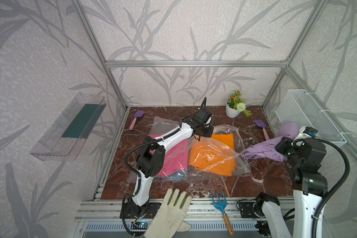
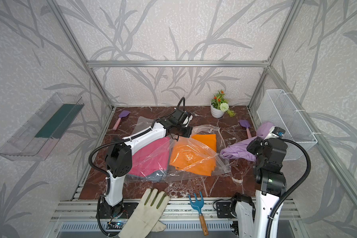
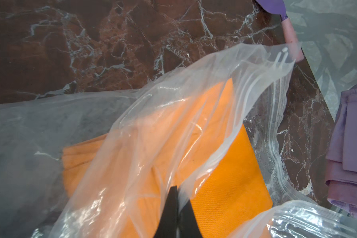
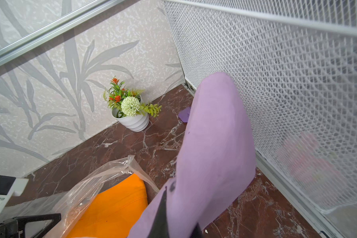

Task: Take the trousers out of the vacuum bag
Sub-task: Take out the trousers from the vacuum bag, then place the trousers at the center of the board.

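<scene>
Jaws both pressed together: left gripper (image 3: 177, 206) pinches the vacuum bag (image 1: 214, 152) top film, holding the mouth up and open. Right gripper (image 4: 179, 218) is clamped on the lilac trousers (image 1: 264, 150), at the bag's 3 o'clock, cloth end just beside the mouth. My read: the left hold keeps the bag from dragging along.

Orange trousers (image 1: 212, 162) sit just inside the mouth; pink trousers (image 1: 173, 160) and denim trousers (image 1: 177, 176) are deeper in, at 9 and 7 o'clock.

Surface is a glossy red-brown marble tabletop (image 1: 266, 181). Mesh basket (image 1: 309, 117) is on the 3 o'clock wall, plant pot (image 1: 232, 112) at 1, glove (image 1: 169, 212) at 6. Leaf wallpaper all round.
</scene>
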`<state>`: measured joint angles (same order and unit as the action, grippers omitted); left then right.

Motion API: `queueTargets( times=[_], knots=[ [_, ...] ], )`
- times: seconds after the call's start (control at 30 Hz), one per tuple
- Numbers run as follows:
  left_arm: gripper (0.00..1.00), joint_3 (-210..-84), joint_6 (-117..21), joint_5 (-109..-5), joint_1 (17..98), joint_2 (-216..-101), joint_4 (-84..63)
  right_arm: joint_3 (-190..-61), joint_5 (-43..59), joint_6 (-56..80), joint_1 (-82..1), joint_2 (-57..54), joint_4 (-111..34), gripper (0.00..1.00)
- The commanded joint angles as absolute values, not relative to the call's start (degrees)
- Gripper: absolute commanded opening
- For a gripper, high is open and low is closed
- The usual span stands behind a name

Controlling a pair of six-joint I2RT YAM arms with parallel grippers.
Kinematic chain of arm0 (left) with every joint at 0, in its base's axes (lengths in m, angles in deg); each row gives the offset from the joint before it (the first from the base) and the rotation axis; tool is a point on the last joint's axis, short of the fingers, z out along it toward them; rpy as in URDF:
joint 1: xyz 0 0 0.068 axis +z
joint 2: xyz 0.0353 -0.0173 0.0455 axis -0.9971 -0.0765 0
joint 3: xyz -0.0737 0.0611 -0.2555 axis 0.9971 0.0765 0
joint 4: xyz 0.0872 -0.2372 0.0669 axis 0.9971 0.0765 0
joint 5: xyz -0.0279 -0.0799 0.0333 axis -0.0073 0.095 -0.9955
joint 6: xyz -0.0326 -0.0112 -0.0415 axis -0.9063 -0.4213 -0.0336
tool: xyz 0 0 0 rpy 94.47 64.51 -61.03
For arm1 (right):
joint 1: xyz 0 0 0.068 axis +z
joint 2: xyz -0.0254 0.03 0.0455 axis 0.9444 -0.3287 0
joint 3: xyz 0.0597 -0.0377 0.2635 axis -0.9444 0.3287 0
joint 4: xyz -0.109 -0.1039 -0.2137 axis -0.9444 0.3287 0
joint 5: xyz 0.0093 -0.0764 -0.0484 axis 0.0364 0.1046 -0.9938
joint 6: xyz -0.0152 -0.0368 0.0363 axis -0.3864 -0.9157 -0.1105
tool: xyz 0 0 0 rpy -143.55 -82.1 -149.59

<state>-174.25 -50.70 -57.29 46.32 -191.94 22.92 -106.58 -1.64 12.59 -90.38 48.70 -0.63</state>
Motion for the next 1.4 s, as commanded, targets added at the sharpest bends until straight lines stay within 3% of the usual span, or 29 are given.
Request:
queueTargets(
  times=[0.0, 1.37],
  knots=[
    [0.0, -172.6, -50.9, -59.1, 48.4, -187.5, 21.1, -106.8, -3.3, 12.2, -90.7, 48.5, -6.3, 0.0],
    [0.0, -155.8, -49.3, -61.9, 55.6, -172.8, 16.4, -103.2, -8.5, 19.2, -88.8, 39.7, -24.9, 0.0]
  ],
)
